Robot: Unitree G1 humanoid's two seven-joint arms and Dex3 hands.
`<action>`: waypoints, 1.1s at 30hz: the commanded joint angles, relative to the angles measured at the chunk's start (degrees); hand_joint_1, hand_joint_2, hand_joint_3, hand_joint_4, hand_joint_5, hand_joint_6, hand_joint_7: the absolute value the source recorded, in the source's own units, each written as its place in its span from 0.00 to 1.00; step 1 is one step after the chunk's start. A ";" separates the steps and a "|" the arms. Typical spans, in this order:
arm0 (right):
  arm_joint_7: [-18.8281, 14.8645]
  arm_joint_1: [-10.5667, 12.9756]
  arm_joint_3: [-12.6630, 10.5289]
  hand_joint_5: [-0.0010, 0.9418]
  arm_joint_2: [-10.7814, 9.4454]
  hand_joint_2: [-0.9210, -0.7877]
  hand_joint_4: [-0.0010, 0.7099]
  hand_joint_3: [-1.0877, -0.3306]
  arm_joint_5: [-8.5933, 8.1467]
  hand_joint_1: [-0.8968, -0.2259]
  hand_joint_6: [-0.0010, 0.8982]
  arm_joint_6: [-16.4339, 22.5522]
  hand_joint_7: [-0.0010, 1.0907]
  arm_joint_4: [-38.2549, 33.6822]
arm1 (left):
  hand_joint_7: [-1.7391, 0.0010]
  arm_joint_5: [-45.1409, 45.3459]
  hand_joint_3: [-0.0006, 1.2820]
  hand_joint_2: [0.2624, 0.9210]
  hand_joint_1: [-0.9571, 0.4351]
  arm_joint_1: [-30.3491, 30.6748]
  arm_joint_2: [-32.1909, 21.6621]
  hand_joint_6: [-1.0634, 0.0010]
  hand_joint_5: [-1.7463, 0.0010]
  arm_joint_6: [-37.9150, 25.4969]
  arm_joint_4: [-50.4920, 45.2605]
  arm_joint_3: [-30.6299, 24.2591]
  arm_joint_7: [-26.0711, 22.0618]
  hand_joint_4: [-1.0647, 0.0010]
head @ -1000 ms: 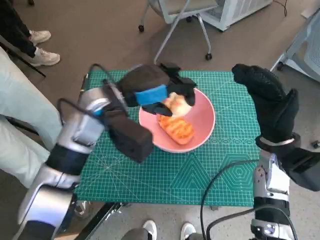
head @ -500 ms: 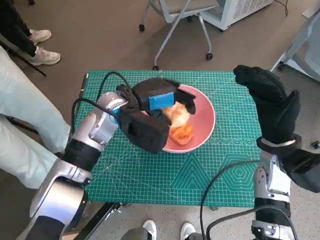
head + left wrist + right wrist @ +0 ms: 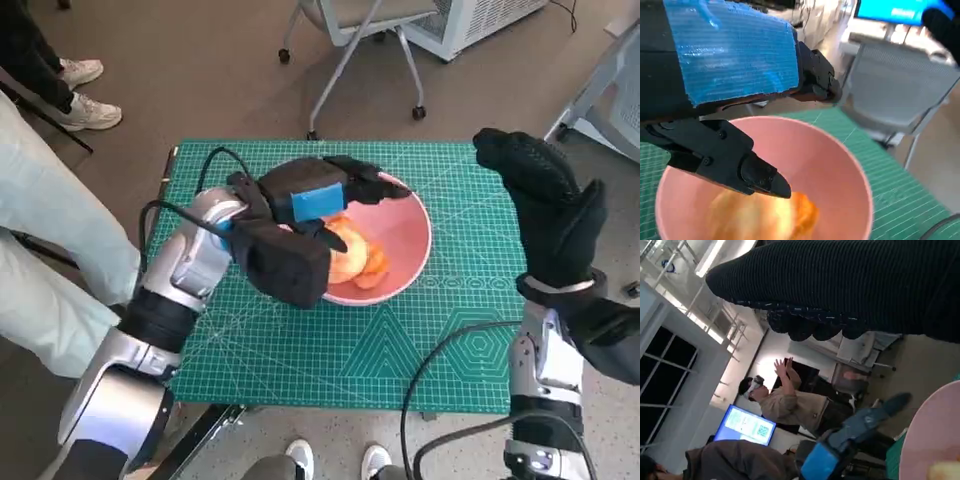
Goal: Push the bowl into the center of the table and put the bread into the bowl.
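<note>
1. We noted the left hand [image 3: 318, 192] had let go of the bread [image 3: 352, 258], fingers now apart, holding nothing.
2. Bread lay in the pink bowl [image 3: 405, 240], mid-table [image 3: 450, 350].
3. Right hand [image 3: 545, 205] hovered raised, spread, empty.

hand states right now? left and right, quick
Left hand: open, fingers apart over the bowl, holding nothing; bread lies in the bowl.
Right hand: open, raised, holding nothing.

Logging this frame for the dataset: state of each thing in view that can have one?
bowl: upright on the green mat, bread inside.
bread: lying in the bowl, under the left hand.
left hand: over the bowl, fingers spread above the bread, holding nothing.
right hand: raised beside the table, holding nothing.
office chair: upright on the floor behind the table.
</note>
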State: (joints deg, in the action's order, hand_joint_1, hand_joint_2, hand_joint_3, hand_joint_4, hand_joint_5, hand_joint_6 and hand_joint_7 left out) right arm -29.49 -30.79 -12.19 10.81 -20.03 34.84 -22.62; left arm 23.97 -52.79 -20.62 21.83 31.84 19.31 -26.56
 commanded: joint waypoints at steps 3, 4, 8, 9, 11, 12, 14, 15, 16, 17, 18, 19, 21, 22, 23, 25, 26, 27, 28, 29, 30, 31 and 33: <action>0.34 0.19 0.36 0.00 -0.27 0.00 0.28 0.54 0.31 0.36 0.23 -0.15 0.28 -0.69 | 1.00 -1.85 0.00 0.93 0.47 1.29 -0.88 0.76 1.00 0.58 -1.84 -1.56 -0.14 0.88; 0.35 0.19 0.36 0.00 -0.26 0.00 0.28 0.54 0.30 0.36 0.23 -0.15 0.28 -0.69 | 1.00 -1.88 0.00 0.93 0.47 1.31 -0.89 0.76 1.00 0.56 -1.90 -1.57 -0.16 0.88; 0.63 -0.37 0.79 0.00 -0.12 0.00 0.28 0.54 0.62 0.36 0.23 -0.86 0.27 0.33 | 1.00 -8.32 0.00 0.92 0.47 3.36 -1.71 0.76 1.00 -0.48 -5.38 -5.93 -2.16 0.88; 0.73 -0.44 0.91 0.00 -0.12 0.00 0.28 0.54 0.66 0.36 0.23 -1.05 0.27 0.64 | 1.00 -9.50 0.00 0.92 0.47 3.90 -1.85 0.76 1.00 -0.91 -6.36 -6.74 -2.49 0.88; 0.91 -0.59 1.08 0.00 -0.10 0.00 0.28 0.54 0.69 0.36 0.23 -1.39 0.27 1.07 | 1.00 -11.31 0.00 0.92 0.47 4.76 -2.05 0.76 1.00 -1.54 -7.93 -7.99 -2.95 0.88; 0.98 -0.66 1.15 0.00 -0.08 0.00 0.28 0.54 0.70 0.36 0.23 -1.54 0.27 1.23 | 1.00 -12.09 0.00 0.92 0.47 5.11 -2.14 0.77 1.00 -1.80 -8.57 -8.49 -3.12 0.88; 1.15 -0.85 1.32 0.00 0.00 0.00 0.28 0.53 0.71 0.36 0.23 -1.88 0.27 1.62 | 1.00 -14.41 0.00 0.92 0.47 5.94 -2.23 0.77 1.00 -2.19 -9.85 -9.94 -3.58 0.88; 1.30 -0.91 1.47 0.00 0.01 0.00 0.28 0.53 0.75 0.35 0.23 -2.14 0.27 2.11 | 1.00 -15.94 0.00 0.92 0.47 6.49 -2.17 0.77 1.00 -2.15 -10.49 -10.91 -3.69 0.88; 1.42 -0.96 1.58 0.00 0.02 0.00 0.28 0.53 0.78 0.35 0.23 -2.34 0.28 2.44 | 1.00 -16.99 0.00 0.92 0.46 6.88 -2.12 0.77 1.00 -2.16 -10.96 -11.60 -3.80 0.88; 1.55 -1.07 1.69 0.00 0.03 0.00 0.28 0.53 0.77 0.35 0.23 -2.64 0.28 2.88 | 1.00 -18.55 0.00 0.92 0.46 7.58 -1.91 0.77 1.00 -1.99 -11.71 -12.66 -3.67 0.88; 1.65 -1.15 1.75 0.00 0.04 0.00 0.28 0.53 0.76 0.35 0.23 -2.86 0.28 3.17 | 1.00 -19.63 0.00 0.92 0.46 8.07 -1.78 0.77 1.00 -1.90 -12.25 -13.37 -3.60 0.88; 1.82 -1.28 1.84 0.00 0.06 0.00 0.28 0.53 0.79 0.35 0.22 -3.19 0.28 3.65 | 1.00 -21.40 0.00 0.93 0.45 8.78 -1.23 0.77 1.00 -1.49 -12.96 -14.49 -3.26 0.88; 2.13 -1.50 2.01 0.00 0.10 0.00 0.28 0.53 0.91 0.35 0.22 -3.72 0.28 4.43 | 1.00 -24.57 0.01 0.94 0.44 9.97 0.07 0.77 1.00 -0.76 -14.12 -16.35 -2.58 0.88; 2.26 -1.58 2.07 0.00 0.12 0.00 0.28 0.52 0.98 0.34 0.22 -3.94 0.28 4.75 | 1.00 -25.91 0.01 0.96 0.43 10.46 0.69 0.77 1.00 -0.48 -14.58 -17.07 -2.28 0.89; 2.52 -1.72 2.23 0.00 0.08 0.00 0.28 0.52 1.18 0.34 0.22 -4.22 0.28 5.26 | 1.00 -27.70 0.01 0.97 0.42 11.23 1.76 0.76 1.00 0.05 -15.35 -18.02 -1.69 0.89; 3.09 -1.96 2.59 0.00 -0.03 0.00 0.28 0.52 1.69 0.34 0.20 -4.63 0.31 6.18 | 1.00 -30.36 0.04 0.98 0.41 12.55 3.61 0.77 1.00 1.19 -16.48 -19.44 -0.61 0.89; 3.35 -2.05 2.76 0.00 -0.06 0.00 0.27 0.51 1.94 0.34 0.18 -4.78 0.35 6.58 | 1.00 -31.32 0.09 0.99 0.39 13.10 4.40 0.77 1.00 1.73 -16.88 -19.97 -0.16 0.89; 3.70 -2.21 3.03 0.00 -0.13 0.00 0.27 0.51 2.38 0.34 0.17 -4.87 0.36 7.05 | 1.00 -32.52 0.10 0.99 0.39 13.76 5.54 0.77 1.00 2.69 -17.02 -20.63 0.46 0.89; 3.96 -2.31 3.22 0.00 -0.16 0.00 0.27 0.50 2.69 0.35 0.15 -4.94 0.39 7.37 | 1.00 -33.33 0.16 0.99 0.37 14.20 6.31 0.77 1.00 3.36 -17.08 -21.05 0.87 0.89; 4.20 -2.60 3.40 0.00 -0.21 0.00 0.26 0.50 3.06 0.35 0.14 -4.92 0.41 7.49 | 1.00 -34.34 0.18 1.00 0.36 14.75 7.40 0.77 1.00 4.14 -16.97 -21.55 1.35 0.89; 4.39 -2.81 3.52 0.00 -0.23 0.00 0.26 0.49 3.31 0.35 0.12 -4.93 0.43 7.54 | 1.00 -35.01 0.22 1.00 0.33 15.11 8.14 0.77 1.00 4.70 -16.84 -21.87 1.66 0.89; 4.51 -2.92 3.57 0.00 -0.23 0.00 0.26 0.49 3.45 0.35 0.11 -4.95 0.44 7.55 | 1.00 -35.35 0.26 1.00 0.31 15.28 8.55 0.77 1.00 5.01 -16.74 -22.04 1.80 0.89; 4.70 -2.95 3.67 0.00 -0.19 0.00 0.26 0.49 3.55 0.35 0.10 -5.01 0.45 7.61 | 1.00 -35.58 0.28 1.00 0.30 15.38 8.84 0.78 1.00 5.36 -16.60 -22.18 1.82 0.90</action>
State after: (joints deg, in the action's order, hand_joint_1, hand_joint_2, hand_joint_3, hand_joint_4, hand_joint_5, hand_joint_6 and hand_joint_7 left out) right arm -25.51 -34.04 -8.73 10.62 -17.48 30.66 -15.17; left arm -10.48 -38.17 -12.76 26.26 15.50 -2.18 -25.23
